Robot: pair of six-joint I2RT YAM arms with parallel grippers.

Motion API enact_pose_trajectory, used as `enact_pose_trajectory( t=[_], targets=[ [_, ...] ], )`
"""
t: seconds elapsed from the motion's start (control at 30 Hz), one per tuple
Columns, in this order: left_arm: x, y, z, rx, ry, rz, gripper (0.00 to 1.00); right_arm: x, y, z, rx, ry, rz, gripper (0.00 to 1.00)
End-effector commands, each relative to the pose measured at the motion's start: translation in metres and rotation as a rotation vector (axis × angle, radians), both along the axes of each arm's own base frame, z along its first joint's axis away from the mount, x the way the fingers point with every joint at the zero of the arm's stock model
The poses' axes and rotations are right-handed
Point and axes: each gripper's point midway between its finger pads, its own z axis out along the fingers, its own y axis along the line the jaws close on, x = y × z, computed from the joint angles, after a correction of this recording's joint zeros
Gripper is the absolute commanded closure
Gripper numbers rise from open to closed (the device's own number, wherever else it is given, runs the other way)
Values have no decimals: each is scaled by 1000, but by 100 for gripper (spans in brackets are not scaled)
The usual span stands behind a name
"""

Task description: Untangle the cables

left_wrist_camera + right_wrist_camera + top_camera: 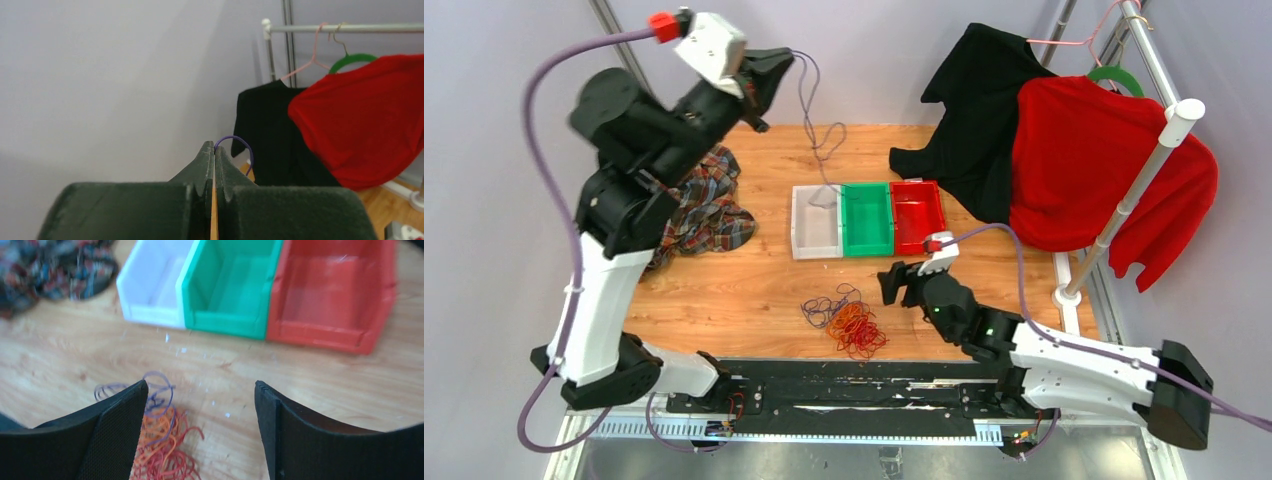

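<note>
Nearest to my bases, the tangled heap of thin red, orange and purple cables (849, 322) lies on the wooden table (754, 290), close to its near edge. Most of the strands are together there and not yet separated.

My right claw (200, 390) moves low just beside this heap, on its right side, with the two black fingers spread wide and nothing between them. I judge it is moving there so that it can take the next strand without a long way to go.

A little farther stand three plastic bins in one row, touching each other: the white bin (150, 315), the green bin (225, 322) and the red bin (315, 335). I think they are for sorting the strands.

My left claw (214, 150) is raised high over the far side of the table. Its fingers are pressed together on one single purple cable strand (809, 110). This strand hangs down in loose curves toward the white bin; whether its end touches the bin, I cannot tell. Holding it so high lets it hang free from the others.

At the far left lies a crumpled checked cloth (709, 210). At the far right a black garment (984, 110) and a red garment (1094, 170) hang on a rack.

I can read no label or writing anywhere.
</note>
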Motion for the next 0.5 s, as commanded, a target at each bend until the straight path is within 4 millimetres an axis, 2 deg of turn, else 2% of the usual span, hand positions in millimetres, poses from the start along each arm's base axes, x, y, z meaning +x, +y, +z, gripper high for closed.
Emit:
enact_pose_trajectory(
  t=[0.0, 0.17, 0.27, 0.47],
  targets=[
    [18, -34, -34, 41, 99, -78, 100, 20, -49, 44, -16, -90, -199, 23],
    [39, -65, -64, 81, 173, -116, 100, 29, -100, 79, -2, -147, -385, 27],
    [52, -85, -77, 87, 201, -137, 100, 29, -124, 87, -21, -164, -473, 30],
    [77, -121, -98, 85, 255, -181, 100, 29, -147, 90, -35, -181, -544, 33]
  ],
)
